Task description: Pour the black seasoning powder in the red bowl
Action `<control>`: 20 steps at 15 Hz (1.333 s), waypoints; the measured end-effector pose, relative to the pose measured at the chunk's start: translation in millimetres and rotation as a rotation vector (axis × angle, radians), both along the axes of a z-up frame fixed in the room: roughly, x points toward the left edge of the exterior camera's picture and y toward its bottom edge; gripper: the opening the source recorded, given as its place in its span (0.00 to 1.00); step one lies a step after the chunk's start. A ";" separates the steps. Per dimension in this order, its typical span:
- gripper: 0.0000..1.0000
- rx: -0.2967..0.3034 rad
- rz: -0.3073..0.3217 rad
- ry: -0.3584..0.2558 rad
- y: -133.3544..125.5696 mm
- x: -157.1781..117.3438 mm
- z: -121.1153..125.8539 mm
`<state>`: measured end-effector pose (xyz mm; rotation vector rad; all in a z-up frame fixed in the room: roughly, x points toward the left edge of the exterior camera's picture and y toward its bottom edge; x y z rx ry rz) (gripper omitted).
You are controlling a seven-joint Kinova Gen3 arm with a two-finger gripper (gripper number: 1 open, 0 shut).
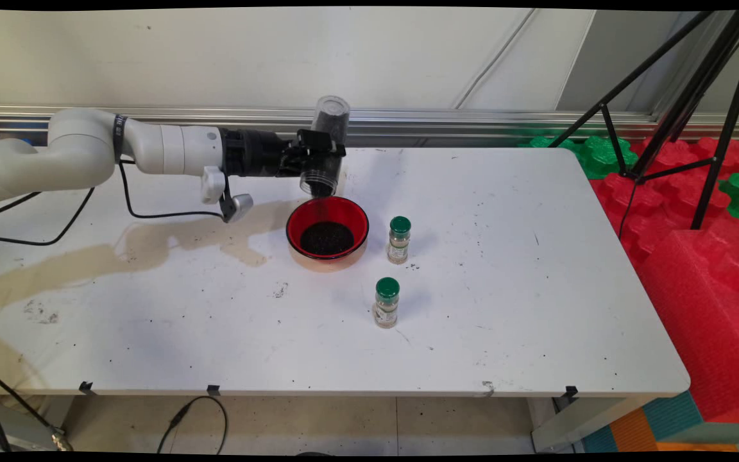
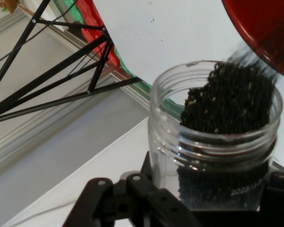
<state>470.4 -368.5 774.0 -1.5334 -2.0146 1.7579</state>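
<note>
On the white worktop (image 1: 504,308), two green-capped spice jars (image 1: 387,301) stand nearest me. Beyond, at ten o'clock from them, a red bowl (image 1: 328,228) holds dark grains. Above its far rim the tool (image 1: 319,156) grips a clear jar (image 1: 326,144), tipped mouth-down, spilling grains.

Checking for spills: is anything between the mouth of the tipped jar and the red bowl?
Only falling grains. The gripper holds the clear jar tipped mouth-down over the red bowl's far rim, dark grains falling in. Both green-capped bottles stand off to the side.
</note>
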 end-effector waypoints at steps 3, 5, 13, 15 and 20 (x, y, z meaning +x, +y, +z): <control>0.00 0.014 0.006 0.010 0.2 0.7 -0.4; 0.00 0.026 0.011 0.019 0.2 1.1 -0.6; 0.00 0.105 0.042 0.087 1.0 2.2 -0.6; 0.00 0.126 0.049 0.105 1.6 2.3 -0.4; 0.00 0.200 0.081 0.180 3.8 2.4 1.5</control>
